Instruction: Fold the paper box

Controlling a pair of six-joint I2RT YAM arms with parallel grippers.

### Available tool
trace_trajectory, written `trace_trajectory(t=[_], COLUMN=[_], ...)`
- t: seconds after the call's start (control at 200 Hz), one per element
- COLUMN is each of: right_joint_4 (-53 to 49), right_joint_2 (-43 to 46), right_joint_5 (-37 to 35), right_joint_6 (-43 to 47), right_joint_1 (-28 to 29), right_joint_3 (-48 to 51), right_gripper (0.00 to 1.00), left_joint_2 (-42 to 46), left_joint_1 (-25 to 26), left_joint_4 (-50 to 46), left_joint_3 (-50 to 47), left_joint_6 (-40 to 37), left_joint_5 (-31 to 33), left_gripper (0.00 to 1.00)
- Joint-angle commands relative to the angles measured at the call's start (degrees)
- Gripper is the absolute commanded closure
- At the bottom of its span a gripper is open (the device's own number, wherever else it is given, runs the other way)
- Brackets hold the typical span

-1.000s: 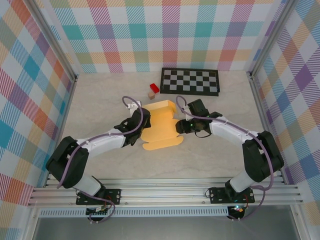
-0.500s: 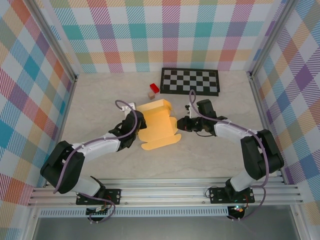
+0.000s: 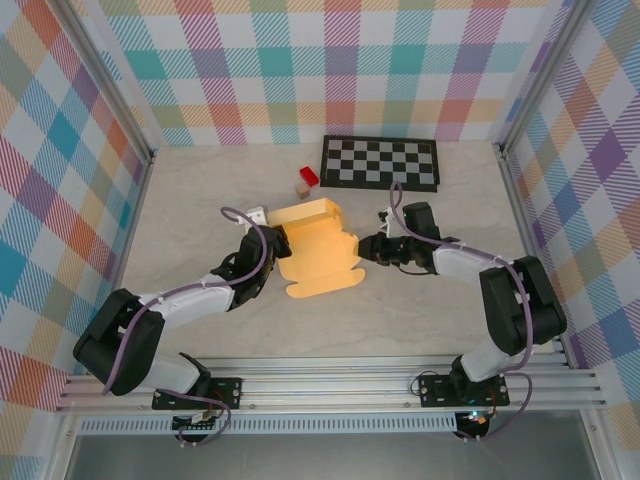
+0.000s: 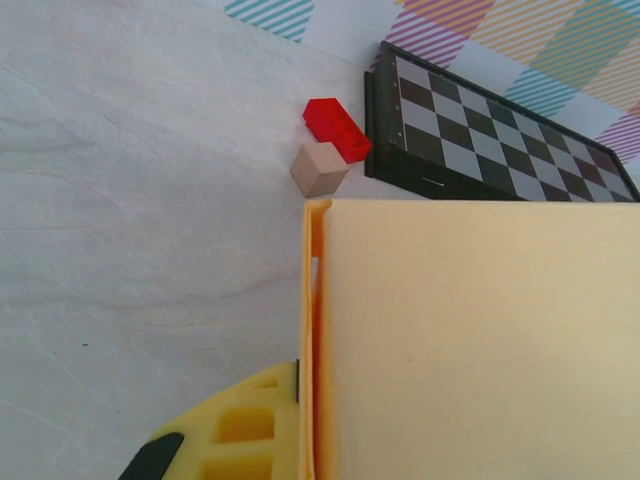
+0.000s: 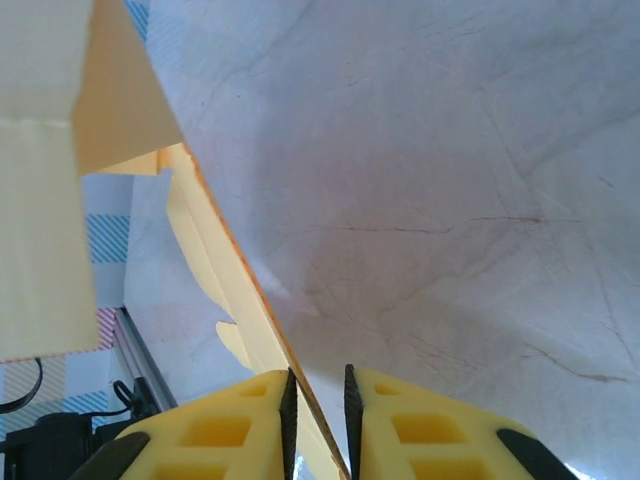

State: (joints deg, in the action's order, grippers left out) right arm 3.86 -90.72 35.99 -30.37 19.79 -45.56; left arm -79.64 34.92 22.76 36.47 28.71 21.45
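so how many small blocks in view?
2: a small red block and a small tan cube beside it, both left of the black-and-white checkerboard mat. More could hide under the yellow-orange paper box.

Quick headcount from where I'm standing. There's one paper box, just the single yellow-orange card cut-out. Small blocks, two total: one red block and one tan block. One checkerboard mat, black and white. Robot arms, two of them: a left arm and a right arm. That makes two grippers as well, the left gripper and the right gripper, one per arm. One table under the lot. Plaid walls, I count three: back wall, left wall, right wall.
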Motion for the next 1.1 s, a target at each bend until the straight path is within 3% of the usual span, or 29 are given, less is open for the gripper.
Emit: trace_trajectory(t=[0.0,0.295,0.505,0.645,0.88,0.945,1.1], right_joint_4=[-6.45,-21.29,-32.16,-35.16,-47.53,-48.02,-39.41], right_joint_2=[2.74,6.52,8.71,11.1,10.36,9.48,7.22], right_joint_5=[-6.05,-10.9,-10.88,-5.39,6.11,2.93,-13.32], right_joint_6=[4.3,18.4,40.56,54.97,67.85,67.88,66.91], right_joint_1=[-0.37,-0.37,-0.37,-0.51,-3.05,-3.09,-3.1], right_joint_3=[-3.06,-13.02,-21.27,-24.41,-33.01,-34.04,-31.57], right_gripper=[0.74,0.61,0.56,0.52,0.5,0.5,0.5], left_joint_2=[1.23,-1.0,-1.9,-2.09,-2.05,-2.11,-2.46], left_joint_1=[-0.29,-0.31,-0.29,-0.29,-0.29,-0.29,-0.29], left_joint_4=[4.43,-4.95,-8.01,-8.09,-8.7,-8.53,-7.7], left_joint_3=[0.84,4.42,6.15,6.53,6.48,6.42,6.46], left_joint_6=[0.76,-1.87,-3.38,-3.93,-4.8,-4.97,-5.85], left_joint_5=[-5.07,-3.17,-2.74,-2.82,-2.38,-2.47,-4.07], left_gripper=[1.0,1.0,1.0,1.0,1.0,1.0,1.0])
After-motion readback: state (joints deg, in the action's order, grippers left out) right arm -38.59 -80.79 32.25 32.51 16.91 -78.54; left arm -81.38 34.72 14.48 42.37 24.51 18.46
